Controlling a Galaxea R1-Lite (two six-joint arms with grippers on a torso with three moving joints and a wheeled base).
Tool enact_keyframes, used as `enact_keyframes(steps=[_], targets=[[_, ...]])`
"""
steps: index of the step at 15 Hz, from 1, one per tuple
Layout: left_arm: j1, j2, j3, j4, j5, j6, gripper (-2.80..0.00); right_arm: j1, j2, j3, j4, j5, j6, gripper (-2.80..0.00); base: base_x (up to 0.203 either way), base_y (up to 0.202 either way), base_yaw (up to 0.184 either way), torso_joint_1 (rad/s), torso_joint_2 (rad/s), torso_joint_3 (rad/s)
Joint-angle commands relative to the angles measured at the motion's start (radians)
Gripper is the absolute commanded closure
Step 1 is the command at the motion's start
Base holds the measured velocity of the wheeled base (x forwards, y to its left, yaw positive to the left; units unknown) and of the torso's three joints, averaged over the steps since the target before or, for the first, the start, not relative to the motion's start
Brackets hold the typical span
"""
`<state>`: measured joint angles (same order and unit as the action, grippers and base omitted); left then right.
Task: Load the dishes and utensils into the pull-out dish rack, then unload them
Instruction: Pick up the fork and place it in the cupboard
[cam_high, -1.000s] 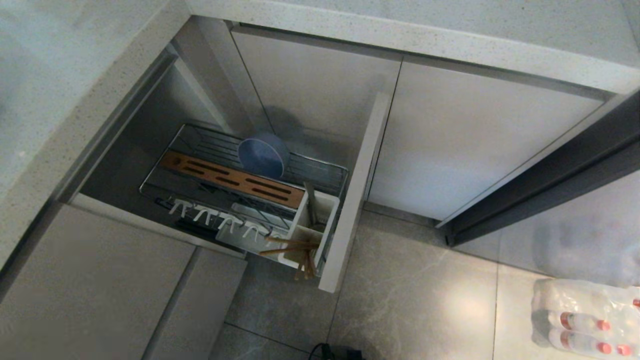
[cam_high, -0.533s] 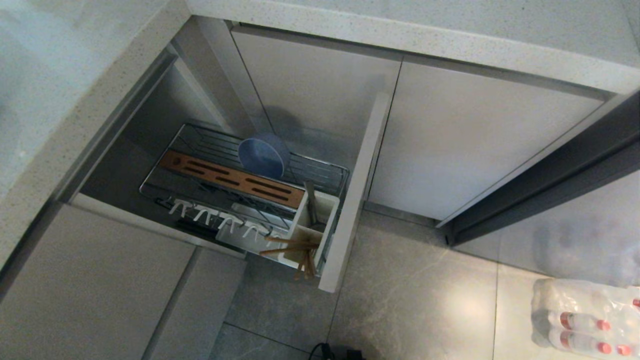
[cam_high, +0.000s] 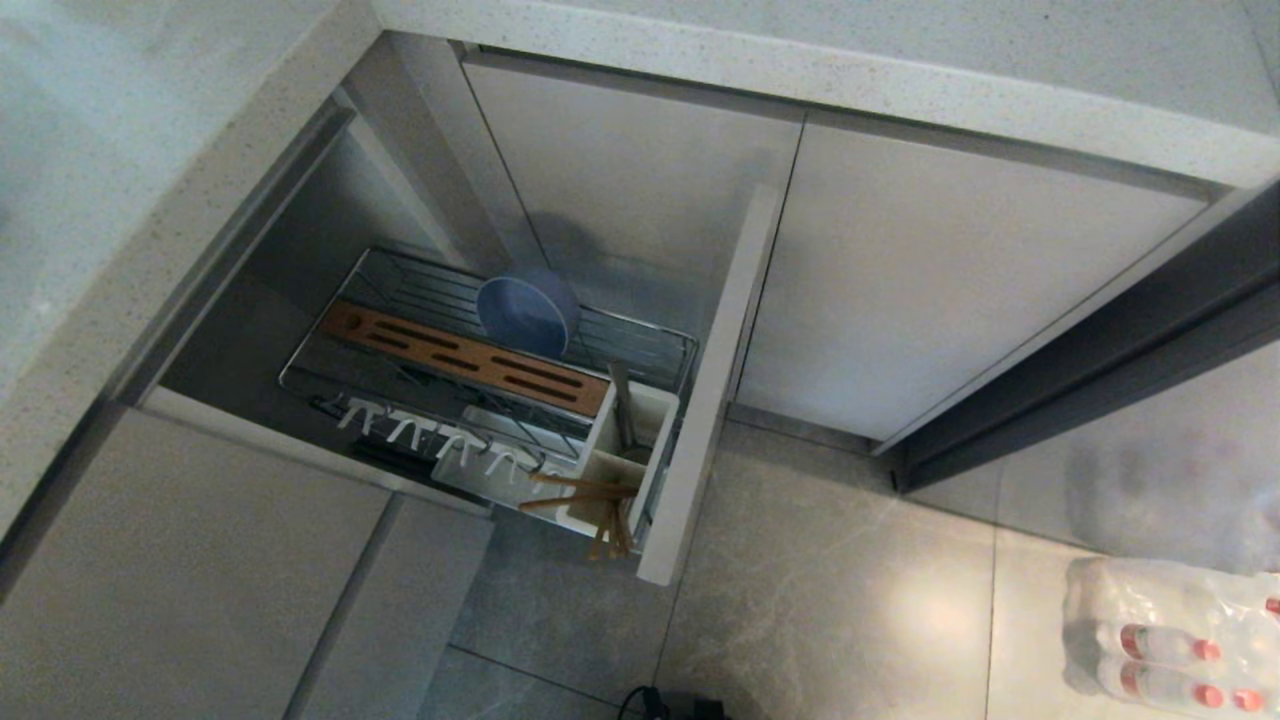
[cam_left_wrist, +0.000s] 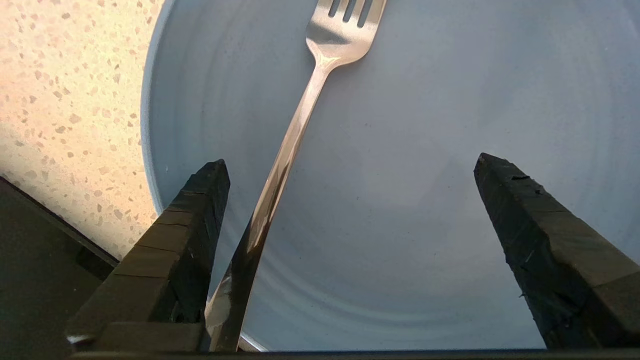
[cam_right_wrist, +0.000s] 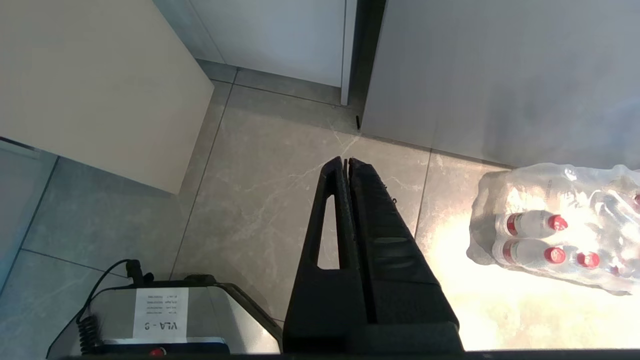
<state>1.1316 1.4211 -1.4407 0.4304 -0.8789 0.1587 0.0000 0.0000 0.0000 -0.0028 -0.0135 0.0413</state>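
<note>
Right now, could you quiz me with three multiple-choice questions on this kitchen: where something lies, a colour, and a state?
1. Where does the slim silver metal fork lie?
A. in the white utensil caddy
B. on the wide light-blue round plate
C. on the floor

2. What colour is the round bowl in the chrome wire pull-out dish rack?
A. blue-grey
B. pink
C. green

3. How is the left hand?
A. shut on the fork
B. shut, empty
C. open

Answers: 1 B, the fork rests across the plate. 2 A, the bowl leans blue-grey on the wires. 3 C, its fingers stand wide apart over the plate.
</note>
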Motion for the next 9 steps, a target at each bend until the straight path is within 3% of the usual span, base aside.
enact_keyframes(steps=[1, 9], targets=[[-0.002, 0.001, 0.002, 0.002, -0.005, 0.001, -2.80, 0.000, 0.002, 0.000, 0.000, 0.000, 0.000, 0.00, 0.000, 0.000, 0.000, 0.000, 0.00, 0.000], [-0.007, -0.004, 0.032, -0.001, -0.004, 0.001, -2.80, 0.000, 0.002, 0.000, 0.000, 0.000, 0.000, 0.00, 0.000, 0.000, 0.000, 0.000, 0.00, 0.000]])
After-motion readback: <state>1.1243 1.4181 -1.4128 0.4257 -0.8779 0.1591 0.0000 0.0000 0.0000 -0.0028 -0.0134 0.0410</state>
